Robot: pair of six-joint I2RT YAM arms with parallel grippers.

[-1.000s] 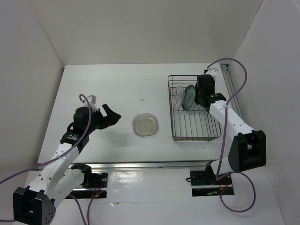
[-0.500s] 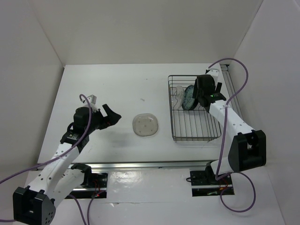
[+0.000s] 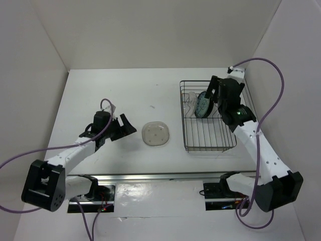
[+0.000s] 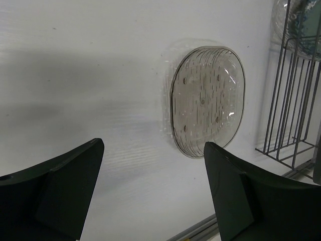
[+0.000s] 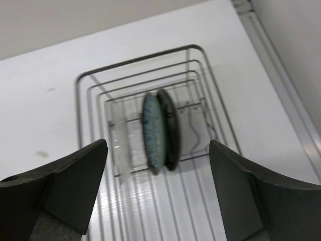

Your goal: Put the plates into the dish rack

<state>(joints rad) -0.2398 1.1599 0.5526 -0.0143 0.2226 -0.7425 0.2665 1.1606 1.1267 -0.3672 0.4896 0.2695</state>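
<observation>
The dish rack [image 3: 184, 131] stands at the right of the table. In it three plates stand on edge: a clear glass one [image 5: 124, 143], a blue-patterned one [image 5: 152, 131] and a glossy black one [image 5: 169, 128] leaning against it. My right gripper [image 5: 158, 147] hovers open above them, holding nothing; from above, the right gripper [image 3: 214, 94] sits over the rack's far right part. A pale beige translucent plate [image 3: 156, 134] lies flat on the table. My left gripper [image 3: 127, 125] is open just left of it. In the left wrist view the beige plate [image 4: 208, 98] lies beyond the left gripper [image 4: 153, 149].
White walls close in the table on the left, back and right. A metal rail [image 3: 150, 176] runs along the near edge between the arm bases. The rack [image 5: 79, 100] has free slots nearer to me than the standing plates.
My right gripper has opened, let go of the black plate in the rack and lifted away. My left arm has swung lower and to the right, closer to the beige plate.
</observation>
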